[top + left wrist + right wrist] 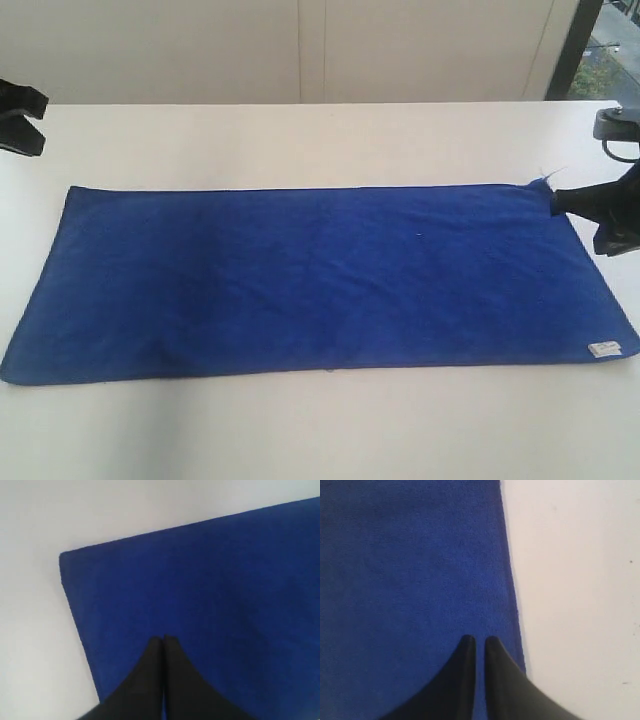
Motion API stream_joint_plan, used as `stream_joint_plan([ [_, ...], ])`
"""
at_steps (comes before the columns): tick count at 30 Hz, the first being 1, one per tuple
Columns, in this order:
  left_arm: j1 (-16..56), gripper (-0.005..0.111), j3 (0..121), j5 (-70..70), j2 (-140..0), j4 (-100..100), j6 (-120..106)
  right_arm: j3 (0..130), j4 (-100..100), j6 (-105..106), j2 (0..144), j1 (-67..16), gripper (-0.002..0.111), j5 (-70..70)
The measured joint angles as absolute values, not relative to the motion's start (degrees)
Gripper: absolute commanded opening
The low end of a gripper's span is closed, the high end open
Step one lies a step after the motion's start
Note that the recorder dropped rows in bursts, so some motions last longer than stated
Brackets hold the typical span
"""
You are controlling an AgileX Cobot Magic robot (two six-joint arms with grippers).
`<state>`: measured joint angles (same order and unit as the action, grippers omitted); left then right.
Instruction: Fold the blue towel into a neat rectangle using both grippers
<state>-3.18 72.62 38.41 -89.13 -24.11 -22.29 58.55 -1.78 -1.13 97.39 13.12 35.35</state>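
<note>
Blue towel (300, 280) flat, long axis along surface (300, 430) near edge, label (603, 349) near right. Left tool (163, 639) pressed together, empty; right tool (479, 639) hovers over towel's far-right corner.

Left tool (164, 639) and right tool (479, 639): smooth black tapered fingers (505, 685), rounded tips.

Beneath the right pincer (479, 640), the towel (410, 570) is soft, matt, napped cloth; table (570, 580) beside it smooth, matt white.
</note>
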Motion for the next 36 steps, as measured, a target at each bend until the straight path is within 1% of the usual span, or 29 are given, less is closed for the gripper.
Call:
stream_joint_plan([
  [5, -3.2, 0.000, 66.4, 39.5, -81.0, -24.1, -18.5, 51.3, -1.9, -1.1, 93.6, 13.1, 0.000, 32.2],
  [8, -3.2, 0.000, 60.7, 36.4, -75.1, -23.5, -18.4, 47.4, -1.9, -1.1, 93.4, 13.1, 0.000, 29.7],
  [12, -3.2, 0.000, 56.1, 33.5, -71.2, -21.6, -18.3, 46.1, -1.9, -1.4, 93.4, 13.1, 0.000, 28.9],
  [22, -3.2, 0.000, 49.4, 27.6, -69.8, -21.1, -18.3, 42.9, 1.7, -5.6, 97.5, 13.1, 0.000, 25.9],
  [36, -3.2, 0.000, 48.0, 25.1, -69.7, -21.1, -18.3, 43.5, 10.7, -17.8, 98.9, 13.1, 0.000, 29.4],
])
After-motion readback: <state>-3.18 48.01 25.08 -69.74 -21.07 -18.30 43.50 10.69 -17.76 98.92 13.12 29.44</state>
